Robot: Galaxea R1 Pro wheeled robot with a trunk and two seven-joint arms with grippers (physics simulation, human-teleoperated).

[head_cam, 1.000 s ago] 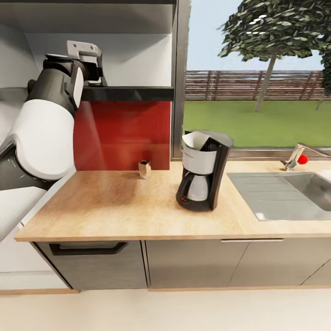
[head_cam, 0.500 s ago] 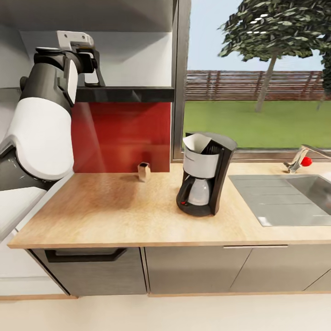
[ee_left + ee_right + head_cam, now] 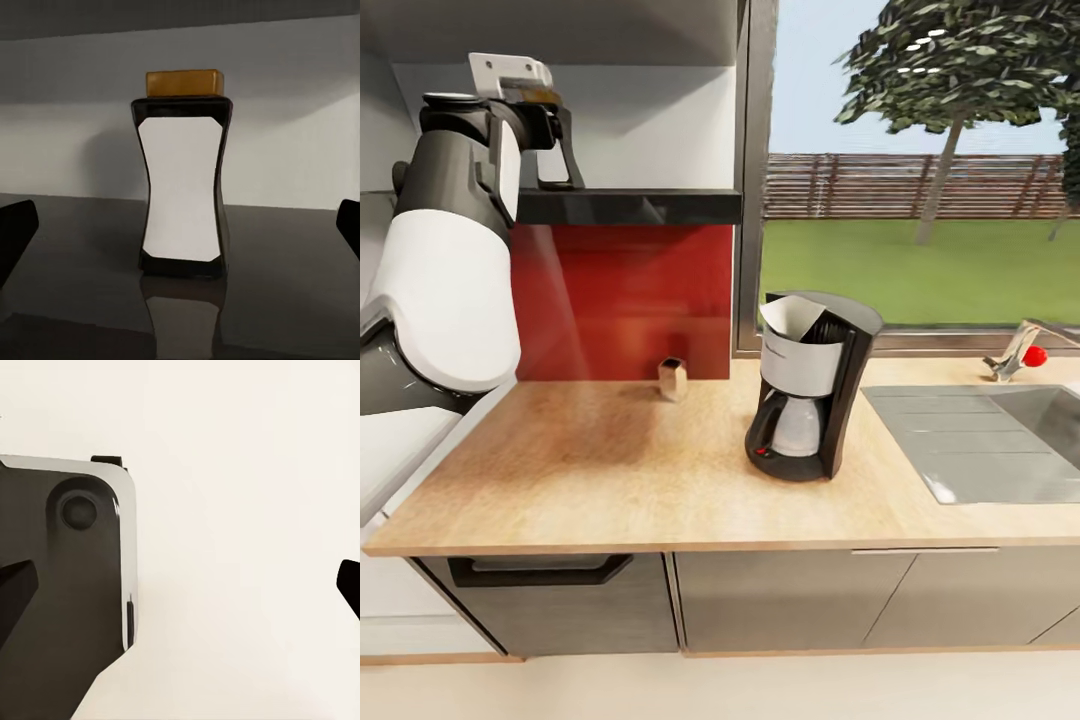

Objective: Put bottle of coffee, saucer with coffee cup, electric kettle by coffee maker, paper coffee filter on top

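Head view is looking forward and down from above the kitchen countertop (image 3: 610,470), facing the window, coffee maker (image 3: 810,385) mid-frame, left arm raised to the black shelf (image 3: 630,206). Left wrist view is looking level along that shelf (image 3: 285,285), close on the bottle of coffee (image 3: 184,176). Right wrist view is facing a pale plain surface and a dark robot part (image 3: 64,592), sharing nothing with the others.

The left arm (image 3: 445,300) has a glossy white shell, dark grey joints and a light grey wrist bracket (image 3: 508,72).
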